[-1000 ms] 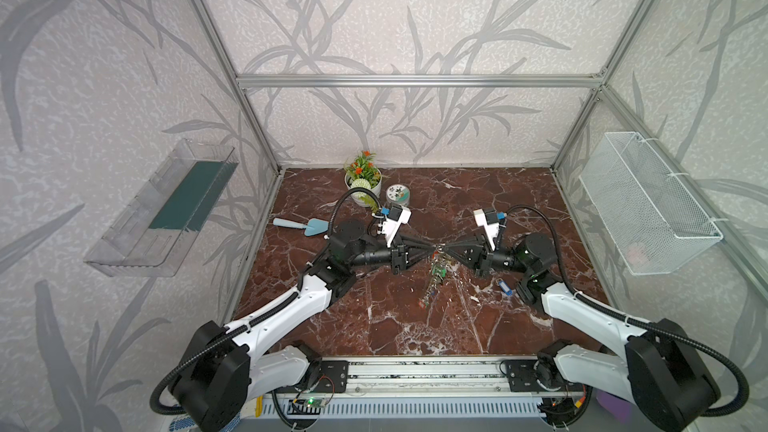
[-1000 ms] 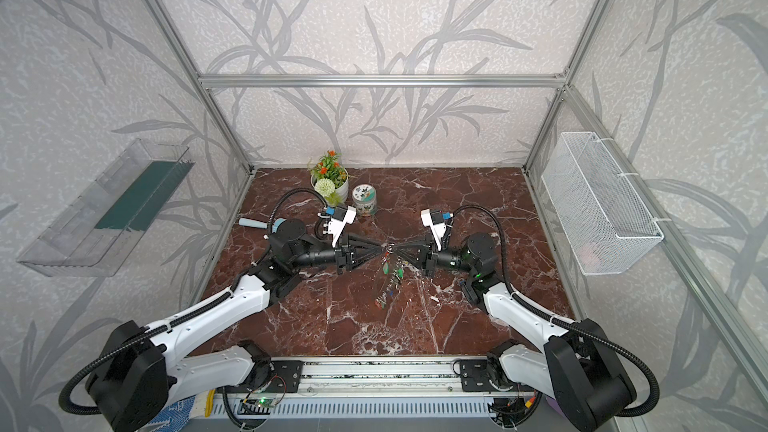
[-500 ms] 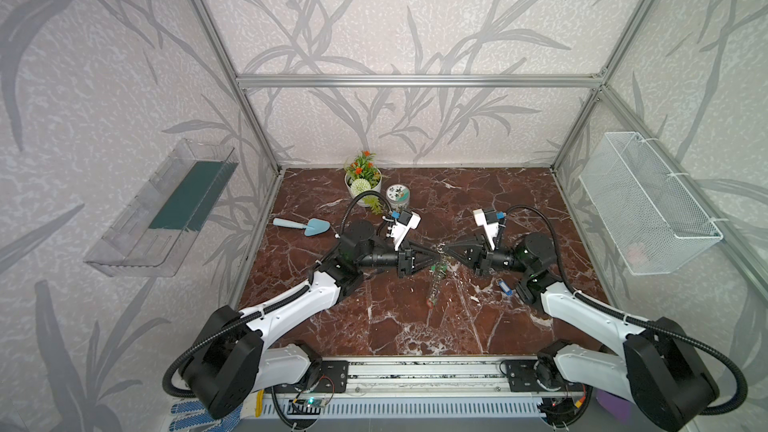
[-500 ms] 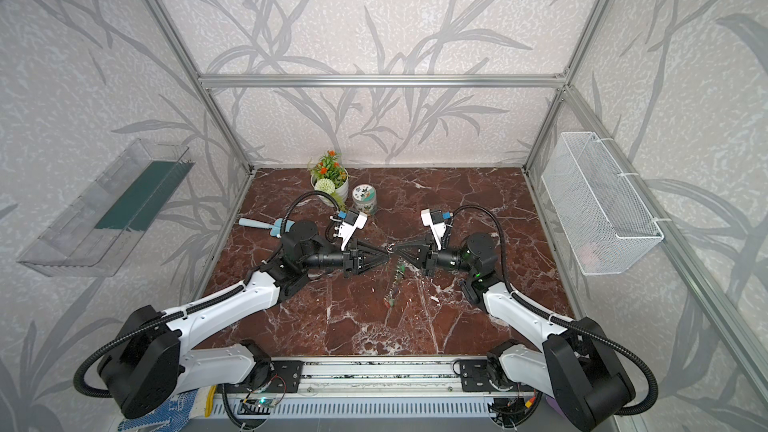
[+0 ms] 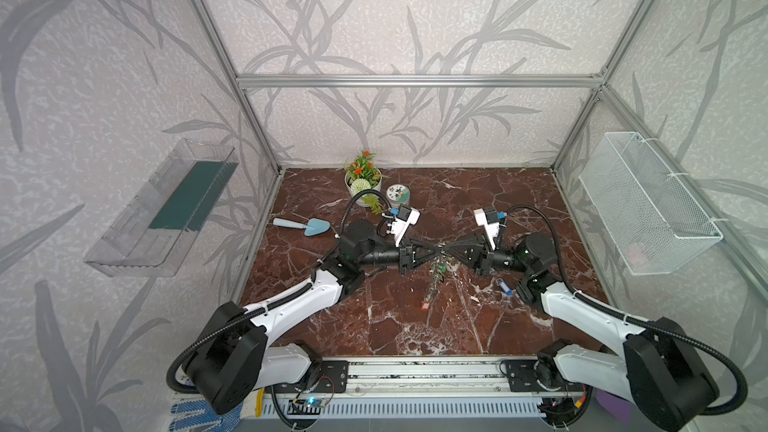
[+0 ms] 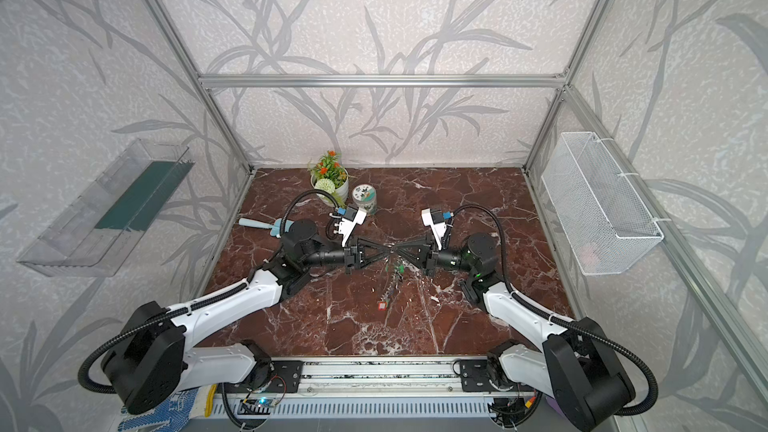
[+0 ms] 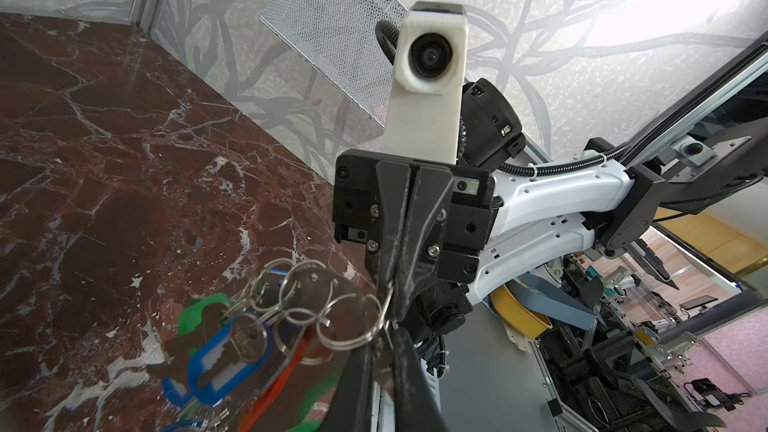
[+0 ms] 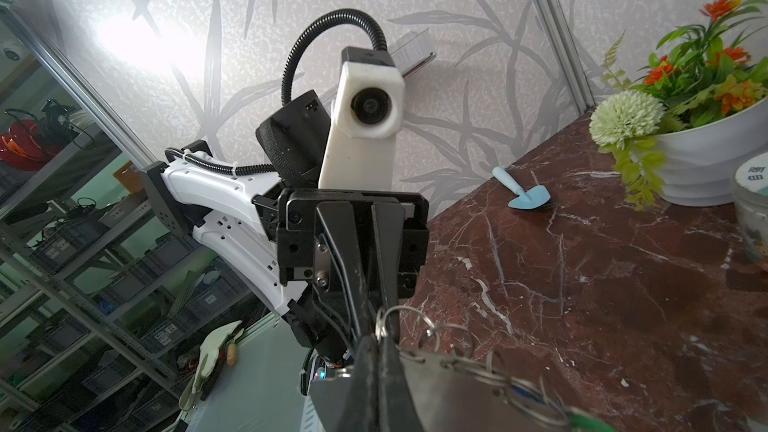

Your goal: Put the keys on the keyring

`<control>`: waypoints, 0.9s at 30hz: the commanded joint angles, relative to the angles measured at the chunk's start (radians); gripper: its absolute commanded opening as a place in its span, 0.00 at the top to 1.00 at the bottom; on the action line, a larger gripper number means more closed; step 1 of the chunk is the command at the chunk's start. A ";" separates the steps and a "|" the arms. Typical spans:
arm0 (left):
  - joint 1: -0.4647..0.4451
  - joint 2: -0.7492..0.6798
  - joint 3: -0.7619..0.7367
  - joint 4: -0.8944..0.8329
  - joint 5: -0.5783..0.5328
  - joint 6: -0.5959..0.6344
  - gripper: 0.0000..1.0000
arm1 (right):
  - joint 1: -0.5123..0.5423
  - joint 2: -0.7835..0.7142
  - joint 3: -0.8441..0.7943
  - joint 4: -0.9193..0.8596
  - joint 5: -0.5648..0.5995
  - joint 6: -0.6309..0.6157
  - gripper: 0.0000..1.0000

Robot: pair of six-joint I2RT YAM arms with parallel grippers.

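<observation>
Since a second ago my left gripper has barely moved beside the right gripper; the two now meet tip to tip, level, above the marble table. Left fingers are pressed almost together on the wire of a split ring at the edge of the bunch. Right fingers are clamped fully together on the rim of the keyring, the grey plate, which juts out beside them. Directly beneath both tips the keys hang off the plate in a cluster: green and blue tags near the top, a red tag lowest. Whether that red tag touches the marble I cannot tell. Off to the right, below my right wrist, a loose blue key lies flat on the table, well apart from the bunch. Beyond my left wrist sits a pale blue trowel, and past that a flower pot with a small jar just beside it.
</observation>
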 commanded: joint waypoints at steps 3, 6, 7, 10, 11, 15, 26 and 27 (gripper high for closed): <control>-0.006 0.014 0.033 0.047 0.005 -0.021 0.90 | 0.000 0.004 0.009 0.088 -0.009 0.008 1.00; -0.006 0.019 0.042 0.045 0.012 -0.019 0.93 | 0.000 0.003 0.008 0.088 -0.010 0.008 1.00; -0.005 0.020 0.043 0.041 0.013 -0.019 0.94 | 0.000 0.003 0.009 0.087 -0.009 0.008 1.00; -0.007 0.021 0.045 0.039 0.011 -0.021 0.96 | -0.001 0.006 0.009 0.087 -0.010 0.006 1.00; -0.007 0.020 0.044 0.039 0.010 -0.021 0.96 | -0.001 0.006 0.009 0.088 -0.010 0.006 1.00; -0.007 0.011 0.050 0.016 -0.001 -0.007 1.00 | 0.000 0.008 0.009 0.088 -0.010 0.004 1.00; -0.007 -0.080 0.159 -0.455 -0.047 0.296 1.00 | -0.001 -0.004 0.007 0.061 -0.002 -0.014 0.99; -0.007 -0.085 0.174 -0.495 -0.048 0.325 1.00 | 0.000 -0.005 0.007 0.059 -0.002 -0.015 0.96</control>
